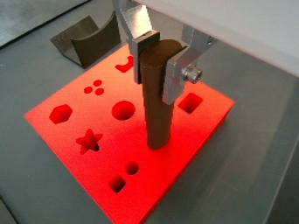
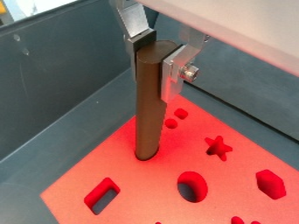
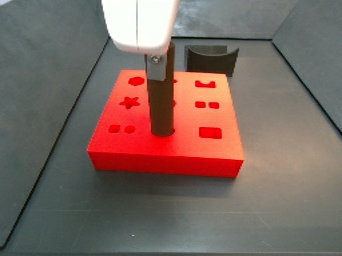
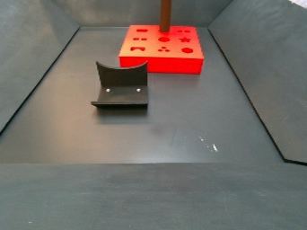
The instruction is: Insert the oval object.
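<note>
wrist views: close, looking down past end effector (image 1: 162, 63) — side views: opposite ends, one near, one far

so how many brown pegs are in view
1. The oval object stands upright, gripped between the fingers of the hand, with its lower end set into the red block. No other peg shows in any view.

pincer (image 3: 158, 62) above red block (image 3: 170, 145); grips oval object (image 3: 160, 105) upright; peg foot at block top
</note>
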Motion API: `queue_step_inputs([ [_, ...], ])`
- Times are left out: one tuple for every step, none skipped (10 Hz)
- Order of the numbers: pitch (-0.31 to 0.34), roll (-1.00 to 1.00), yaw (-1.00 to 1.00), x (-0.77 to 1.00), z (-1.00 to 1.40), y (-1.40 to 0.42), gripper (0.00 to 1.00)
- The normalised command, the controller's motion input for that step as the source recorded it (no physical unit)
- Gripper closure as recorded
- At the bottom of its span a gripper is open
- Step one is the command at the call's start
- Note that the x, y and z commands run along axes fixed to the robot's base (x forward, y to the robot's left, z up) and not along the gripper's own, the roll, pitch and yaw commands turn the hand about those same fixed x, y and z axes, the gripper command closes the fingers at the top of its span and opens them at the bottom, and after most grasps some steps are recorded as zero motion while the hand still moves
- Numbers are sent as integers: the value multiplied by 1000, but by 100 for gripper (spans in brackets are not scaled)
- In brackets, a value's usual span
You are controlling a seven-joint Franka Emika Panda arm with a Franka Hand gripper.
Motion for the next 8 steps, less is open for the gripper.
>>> queue_step_inputs([
  [19, 0, 0, 14, -60, 0, 100],
  [13, -13, 0, 0, -434, 0, 100],
  [0, -37, 0, 37, -634, 0, 100],
  [0, 0, 0, 0, -700, 0, 100],
  [3, 0, 0, 20, -694, 0, 100],
  [1, 0, 0, 40, -717, 0, 100],
  [4, 6, 0, 31, -734, -14, 100],
  [6, 20, 0, 23, -734, -31, 100],
])
